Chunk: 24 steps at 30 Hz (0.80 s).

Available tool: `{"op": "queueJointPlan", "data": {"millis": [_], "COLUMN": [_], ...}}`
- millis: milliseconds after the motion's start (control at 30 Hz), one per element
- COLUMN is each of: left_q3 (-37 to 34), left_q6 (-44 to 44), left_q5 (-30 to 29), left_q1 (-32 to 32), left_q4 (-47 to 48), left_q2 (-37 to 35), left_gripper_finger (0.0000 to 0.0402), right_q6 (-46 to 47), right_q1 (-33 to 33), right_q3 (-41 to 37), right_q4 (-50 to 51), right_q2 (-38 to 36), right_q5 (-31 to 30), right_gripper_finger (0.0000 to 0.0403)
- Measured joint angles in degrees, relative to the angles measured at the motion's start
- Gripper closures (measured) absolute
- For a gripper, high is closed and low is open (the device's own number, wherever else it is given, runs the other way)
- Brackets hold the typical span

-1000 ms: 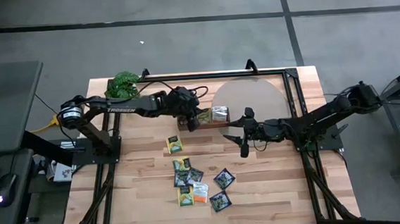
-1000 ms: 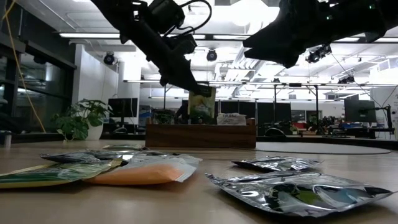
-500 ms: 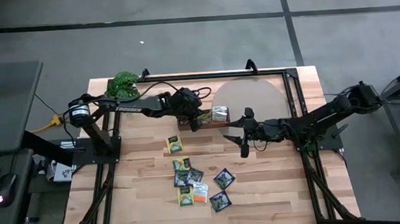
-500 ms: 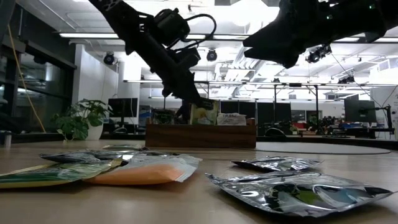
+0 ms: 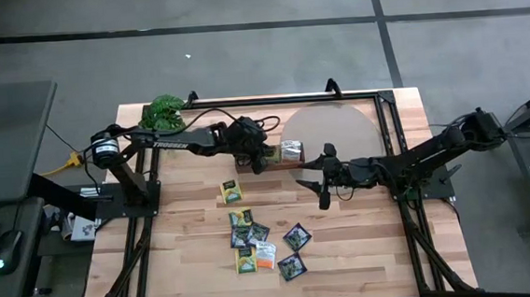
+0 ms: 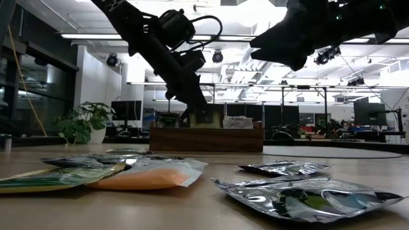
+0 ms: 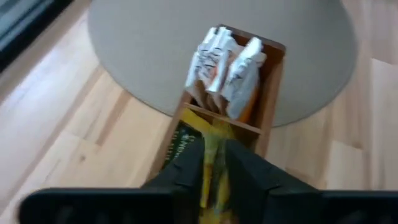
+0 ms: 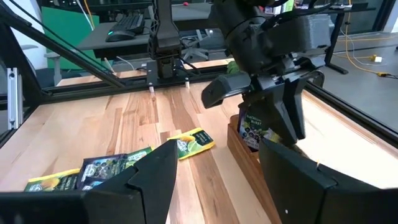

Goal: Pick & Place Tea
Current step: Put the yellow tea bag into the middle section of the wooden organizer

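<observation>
My left gripper [image 5: 257,158] is over the brown wooden tray [image 5: 285,165] at the table's far middle, opening around a green-and-yellow tea sachet [image 7: 212,142] whose lower part stands in the tray's middle compartment. White-orange sachets [image 7: 225,65] stand in the neighbouring compartment. Several loose sachets [image 5: 253,238] lie flat on the table nearer the front; one yellow-green one [image 5: 232,190] lies apart. My right gripper [image 5: 320,187] hovers open to the right of the tray, touching nothing. My left gripper is releasing the sachet's upper edge [image 7: 215,163] from between its two fingers, coming from above and slanting down. The sachet is upright below the fingers [image 6: 193,102], with its lower part down inside the tray compartment [image 6: 208,119]. Whether its bottom rests on the tray floor is hidden by the tray wall.
A round grey mat [image 5: 331,125] lies under the tray's right part. A leafy green plant [image 5: 163,112] stands at the far left corner. A black frame [image 5: 389,121] borders the table. Bare wood shows on the near right [image 5: 375,244].
My left gripper has moved down and slightly toward the far edge over the tray, and is now opening. The sachet, which hung above the tray's rim a second ago, has sunk partway into the middle compartment. The right arm has kept still.
</observation>
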<state>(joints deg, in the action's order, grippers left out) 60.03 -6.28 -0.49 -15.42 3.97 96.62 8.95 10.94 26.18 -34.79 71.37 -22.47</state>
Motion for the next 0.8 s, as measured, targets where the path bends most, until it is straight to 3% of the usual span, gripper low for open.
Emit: {"op": "queueJointPlan", "data": {"millis": [233,433,567,733,800], "left_q3": [0.0,0.0,0.0,-1.3,-2.9], "left_q6": [0.0,-1.5,-2.2,-5.1,-6.8], "left_q5": [-0.4,-3.4,-8.1,-16.7,-19.9], "left_q1": [0.0,3.5,8.0,12.2,13.4], "left_q4": [0.3,4.9,6.4,9.1,9.9], "left_q2": [0.0,0.0,0.0,-1.5,-4.3], "left_gripper_finger": [0.0239,0.0242,0.0260,0.0272,0.0273], "right_q6": [0.1,0.7,0.7,0.0,-1.1], "right_q1": [0.0,0.0,0.0,0.0,0.1], "right_q3": [0.0,0.0,0.8,6.7,10.2], "right_q4": [0.5,0.2,0.5,3.1,5.4], "right_q2": [0.0,1.2,4.3,11.3,14.8], "right_q5": [0.9,3.7,3.9,8.5,10.0], "right_gripper_finger": [0.0181,0.0202,0.0260,0.0378,0.0392]}}
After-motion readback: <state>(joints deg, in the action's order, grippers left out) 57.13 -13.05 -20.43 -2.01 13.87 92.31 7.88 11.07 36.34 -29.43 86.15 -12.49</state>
